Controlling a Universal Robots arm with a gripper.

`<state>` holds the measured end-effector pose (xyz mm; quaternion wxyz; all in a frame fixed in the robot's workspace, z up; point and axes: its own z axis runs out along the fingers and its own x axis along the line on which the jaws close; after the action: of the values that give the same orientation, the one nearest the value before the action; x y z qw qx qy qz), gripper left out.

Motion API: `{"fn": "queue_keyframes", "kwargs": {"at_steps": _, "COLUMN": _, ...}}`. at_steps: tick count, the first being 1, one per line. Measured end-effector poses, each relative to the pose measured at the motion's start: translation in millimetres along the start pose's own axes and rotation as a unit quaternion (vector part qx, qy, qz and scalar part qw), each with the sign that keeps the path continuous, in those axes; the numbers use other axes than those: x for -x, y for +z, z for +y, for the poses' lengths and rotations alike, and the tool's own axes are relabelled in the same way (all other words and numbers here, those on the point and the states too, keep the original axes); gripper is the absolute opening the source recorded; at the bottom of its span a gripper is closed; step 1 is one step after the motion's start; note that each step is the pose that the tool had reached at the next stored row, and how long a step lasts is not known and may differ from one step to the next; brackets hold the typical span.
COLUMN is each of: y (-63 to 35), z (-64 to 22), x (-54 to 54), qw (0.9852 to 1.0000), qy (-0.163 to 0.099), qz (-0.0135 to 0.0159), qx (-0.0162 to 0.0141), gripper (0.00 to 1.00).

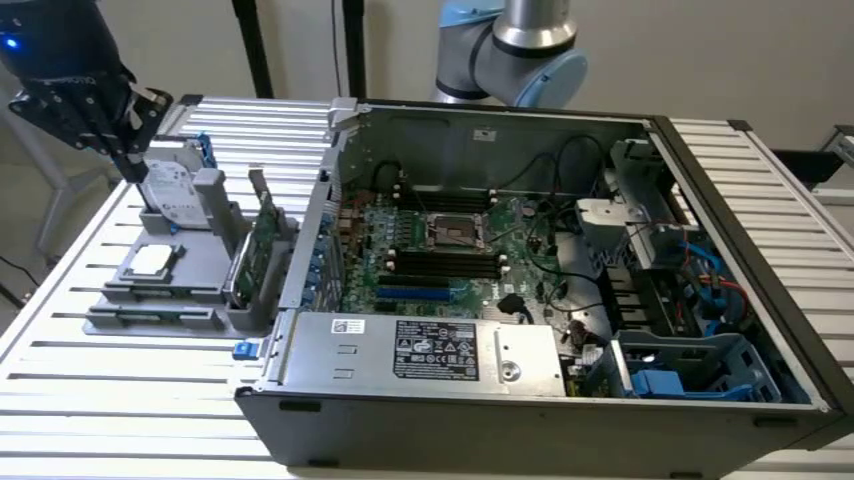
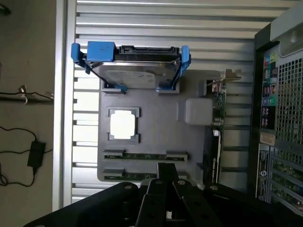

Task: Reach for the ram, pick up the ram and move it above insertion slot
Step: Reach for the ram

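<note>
Two ram sticks lie side by side in the grooves of the grey holder (image 2: 151,132); the nearer ram (image 2: 142,175) sits just beyond my fingertips, the other ram (image 2: 144,155) beside it. In the exterior view the ram (image 1: 158,293) lies at the holder's front end. My black gripper (image 1: 131,160) hangs at that view's upper left, above the hard drive end of the holder, apart from the ram. Seen from the wrist, the gripper (image 2: 165,170) is shut with nothing in it. The insertion slot (image 1: 447,265) is among the black slots below the CPU socket in the open computer case.
On the holder also stand a silver hard drive in a blue bracket (image 2: 137,61), a CPU chip (image 2: 123,125) and an upright green expansion card (image 1: 254,255). The case wall (image 1: 314,230) rises right beside the holder. Cables and a drive cage (image 1: 681,370) crowd the case at the exterior view's right.
</note>
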<state>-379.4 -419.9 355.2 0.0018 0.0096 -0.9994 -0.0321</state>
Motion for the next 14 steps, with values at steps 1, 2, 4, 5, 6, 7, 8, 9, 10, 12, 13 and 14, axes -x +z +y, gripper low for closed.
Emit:
{"fn": "queue_keyframes", "kwargs": {"at_steps": 1, "y": 0.4, "z": -1.2, "x": -1.0, "qw": 1.0, "qy": 0.0, "qz": 0.0005, "qx": 0.0, "gripper": 0.11}}
{"fn": "queue_keyframes", "kwargs": {"at_steps": 2, "y": 0.9, "z": -2.4, "x": -1.9, "qw": 1.0, "qy": 0.0, "qz": 0.0011, "qx": 0.0, "gripper": 0.11}}
{"fn": "queue_keyframes", "kwargs": {"at_steps": 4, "y": 2.0, "z": -4.6, "x": -3.7, "qw": 1.0, "qy": 0.0, "qz": 0.0023, "qx": 0.0, "gripper": 0.11}}
{"fn": "queue_keyframes", "kwargs": {"at_steps": 5, "y": 2.5, "z": -5.6, "x": -4.7, "qw": 1.0, "qy": -0.001, "qz": 0.0028, "qx": 0.0, "gripper": 0.11}}
{"fn": "queue_keyframes", "kwargs": {"at_steps": 6, "y": 3.0, "z": -6.5, "x": -5.5, "qw": 1.0, "qy": -0.001, "qz": 0.0033, "qx": 0.0, "gripper": 0.11}}
{"fn": "queue_keyframes", "kwargs": {"at_steps": 7, "y": 3.6, "z": -7.4, "x": -6.4, "qw": 1.0, "qy": -0.001, "qz": 0.0038, "qx": 0.0, "gripper": 0.11}}
{"fn": "queue_keyframes", "kwargs": {"at_steps": 8, "y": 4.1, "z": -8.1, "x": -7.5, "qw": 1.0, "qy": -0.001, "qz": 0.0042, "qx": 0.0001, "gripper": 0.11}}
{"fn": "queue_keyframes", "kwargs": {"at_steps": 9, "y": 4.7, "z": -8.9, "x": -8.6, "qw": 1.0, "qy": -0.001, "qz": 0.0046, "qx": 0.0001, "gripper": 0.11}}
{"fn": "queue_keyframes", "kwargs": {"at_steps": 10, "y": 5.1, "z": -9.7, "x": -9.7, "qw": 1.0, "qy": -0.001, "qz": 0.005, "qx": 0.0, "gripper": 0.11}}
{"fn": "queue_keyframes", "kwargs": {"at_steps": 12, "y": 6.2, "z": -11.2, "x": -11.8, "qw": 1.0, "qy": -0.001, "qz": 0.0058, "qx": 0.0, "gripper": 0.11}}
{"fn": "queue_keyframes", "kwargs": {"at_steps": 13, "y": 6.6, "z": -11.9, "x": -12.7, "qw": 1.0, "qy": -0.002, "qz": 0.0062, "qx": 0.0, "gripper": 0.11}}
{"fn": "queue_keyframes", "kwargs": {"at_steps": 14, "y": 7.0, "z": -13.0, "x": -13.4, "qw": 1.0, "qy": -0.002, "qz": 0.0066, "qx": 0.0, "gripper": 0.11}}
